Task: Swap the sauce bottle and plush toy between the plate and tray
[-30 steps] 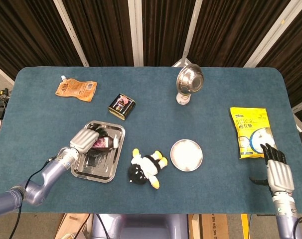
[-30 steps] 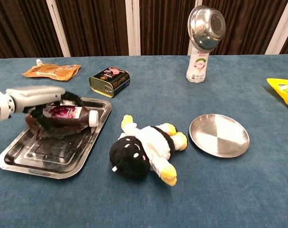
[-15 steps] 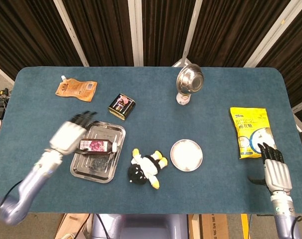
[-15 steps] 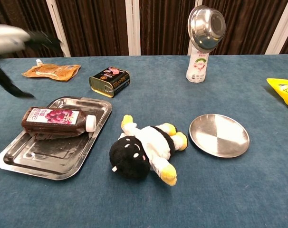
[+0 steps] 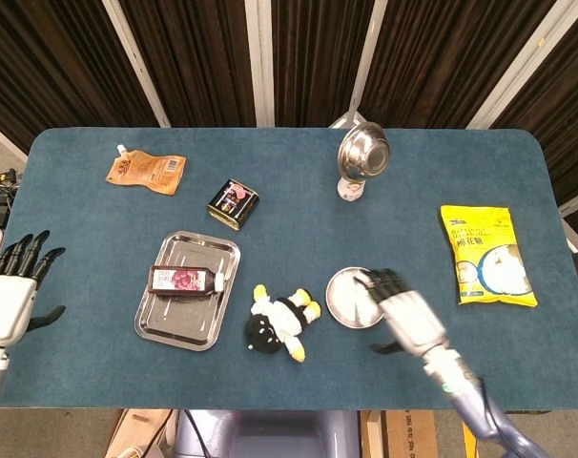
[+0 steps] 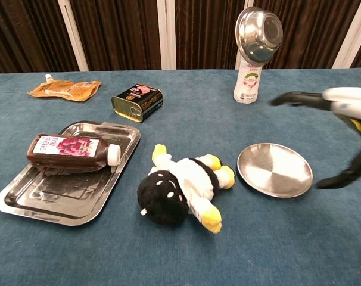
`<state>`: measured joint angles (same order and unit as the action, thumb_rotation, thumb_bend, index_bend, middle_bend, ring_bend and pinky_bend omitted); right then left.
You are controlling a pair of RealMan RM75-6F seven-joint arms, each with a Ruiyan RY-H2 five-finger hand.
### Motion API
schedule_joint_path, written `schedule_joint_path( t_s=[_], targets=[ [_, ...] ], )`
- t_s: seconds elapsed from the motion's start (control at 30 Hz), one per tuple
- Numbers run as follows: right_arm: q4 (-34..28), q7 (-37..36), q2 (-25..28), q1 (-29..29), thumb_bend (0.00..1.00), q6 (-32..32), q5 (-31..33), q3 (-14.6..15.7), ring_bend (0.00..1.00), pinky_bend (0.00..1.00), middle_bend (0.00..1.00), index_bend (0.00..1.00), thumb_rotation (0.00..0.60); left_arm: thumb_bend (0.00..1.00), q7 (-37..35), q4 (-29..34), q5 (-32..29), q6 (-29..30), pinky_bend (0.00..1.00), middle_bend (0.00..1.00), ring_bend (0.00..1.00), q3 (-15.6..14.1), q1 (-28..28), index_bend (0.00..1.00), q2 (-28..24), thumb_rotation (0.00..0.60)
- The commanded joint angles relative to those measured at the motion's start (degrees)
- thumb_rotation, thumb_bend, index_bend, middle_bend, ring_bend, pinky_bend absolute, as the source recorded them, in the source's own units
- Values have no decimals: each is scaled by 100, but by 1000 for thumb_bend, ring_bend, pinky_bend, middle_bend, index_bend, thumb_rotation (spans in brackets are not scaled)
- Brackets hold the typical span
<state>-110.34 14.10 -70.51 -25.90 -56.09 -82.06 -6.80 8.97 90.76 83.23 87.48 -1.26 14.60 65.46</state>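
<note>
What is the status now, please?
Both hands open: left hand withdrawn, right hand over plate. Sauce bottle in tray; plush toy on table.

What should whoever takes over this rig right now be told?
Left hand: open, empty, over the table's left edge.
Right hand: open, empty, over the plate.
Sauce bottle: lying in the tray.
Plush toy: on the cloth between tray and plate.
Done: bottle is in the tray.
Left: toy onto the bare plate, probably with the right hand.
</note>
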Motion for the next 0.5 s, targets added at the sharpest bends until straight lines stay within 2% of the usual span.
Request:
schedule_joint_path(
  t_s=[0.03, 0.23, 0.5],
  targets=[
    [-471, 461, -209, -477, 16, 551, 73, -51, 0, 0, 1, 67, 600, 147, -179, -231, 108, -5, 100, 0, 0, -52, -115, 177, 171, 600],
    [-581, 1109, -687, -967, 17, 975, 719, -70, 0, 0, 3, 67, 600, 151, -207, -469, 156, 43, 100, 0, 0, 1, -225, 168, 350, 600],
    [-303, 1590, -1373, -1432, 16, 1032, 1449, -93, 0, 0, 12, 67, 600, 151, -286, -563, 274, 150, 100, 0, 0, 80, -324, 163, 382, 600]
  ],
)
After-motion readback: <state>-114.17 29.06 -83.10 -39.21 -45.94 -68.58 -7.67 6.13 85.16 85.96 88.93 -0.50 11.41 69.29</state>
